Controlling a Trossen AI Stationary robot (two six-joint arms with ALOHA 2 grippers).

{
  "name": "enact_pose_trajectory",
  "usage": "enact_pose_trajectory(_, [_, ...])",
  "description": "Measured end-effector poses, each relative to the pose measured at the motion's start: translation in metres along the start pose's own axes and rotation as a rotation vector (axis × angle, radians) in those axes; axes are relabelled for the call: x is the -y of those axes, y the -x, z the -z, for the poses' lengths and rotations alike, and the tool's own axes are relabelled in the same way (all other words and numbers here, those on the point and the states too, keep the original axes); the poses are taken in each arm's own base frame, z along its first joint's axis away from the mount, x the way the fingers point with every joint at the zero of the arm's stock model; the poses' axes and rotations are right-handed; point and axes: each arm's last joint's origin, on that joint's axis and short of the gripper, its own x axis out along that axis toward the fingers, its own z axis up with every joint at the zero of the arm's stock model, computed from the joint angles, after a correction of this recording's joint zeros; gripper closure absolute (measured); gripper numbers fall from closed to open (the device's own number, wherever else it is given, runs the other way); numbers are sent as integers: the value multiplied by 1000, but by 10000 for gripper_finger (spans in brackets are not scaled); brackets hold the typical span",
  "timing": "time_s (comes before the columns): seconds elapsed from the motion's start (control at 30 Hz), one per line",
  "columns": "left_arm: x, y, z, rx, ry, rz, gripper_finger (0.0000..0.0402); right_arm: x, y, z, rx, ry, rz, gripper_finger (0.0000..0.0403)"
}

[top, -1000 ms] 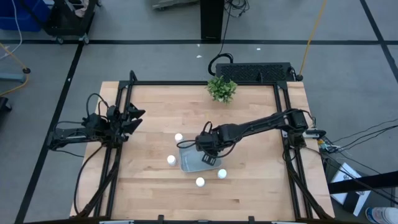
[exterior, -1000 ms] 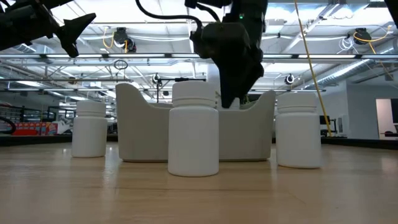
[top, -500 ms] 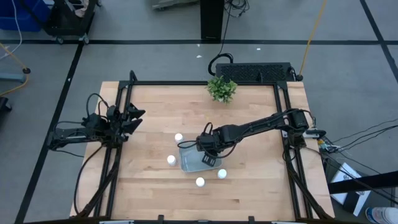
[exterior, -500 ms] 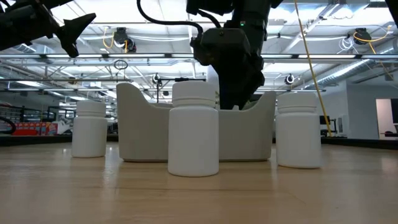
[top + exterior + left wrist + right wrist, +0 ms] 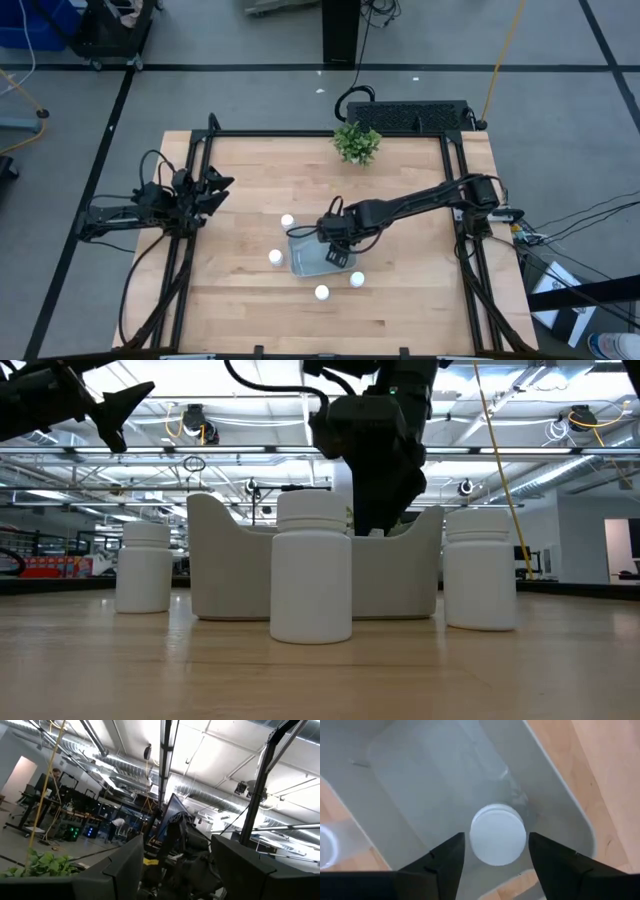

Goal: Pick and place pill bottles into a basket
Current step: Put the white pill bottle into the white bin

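One wooden table (image 5: 250, 180) is seen from above, framed by dark rails, with two dark arms on it. The left arm is parked at the table's left edge, its left gripper (image 5: 215, 188) raised clear of the wood; in the left wrist view its two fingers (image 5: 125, 865) stand apart with nothing between them. The right arm is stretched from the right rail toward the table's middle, and the right gripper (image 5: 337, 245) is held directly over the basket (image 5: 305, 260). One basket is counted — a shallow pale grey-blue bin lying near the table's centre, its long axis running roughly left to right in the high view. One small green plant (image 5: 357, 142) stands at the far edge, well apart from the rest. Five pill bottles are counted. Four stand upright on the wood around the basket: one (image 5: 288, 220) beyond its far left corner, one (image 5: 275, 257) just beside its left end, one (image 5: 322, 292) near its front edge, and one (image 5: 357, 279) near its front right corner. The fifth bottle (image 5: 498, 834) is inside the basket, upright on the floor close to one wall, its white cap facing up — long axis vertical. The right gripper's fingers (image 5: 445, 857) are spread wide on either side of that bottle, above it and not touching it.
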Motion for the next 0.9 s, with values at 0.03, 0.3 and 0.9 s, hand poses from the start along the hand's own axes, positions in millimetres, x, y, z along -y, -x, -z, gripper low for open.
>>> enact_pose_trajectory(0.03, [0, 0, 1, -6, 0, -3, 162, 0, 2, 0, 5, 0, -4, 184])
enact_pose_trajectory(0.3, [-1, 0, 2, -17, -1, -7, 162, 0, 33, 2, 72, 5, -51, 177])
enact_pose_trajectory(0.9, [-2, 0, 4, -42, 11, -19, 163, -46, 83, 49, 119, 2, -186, 176])
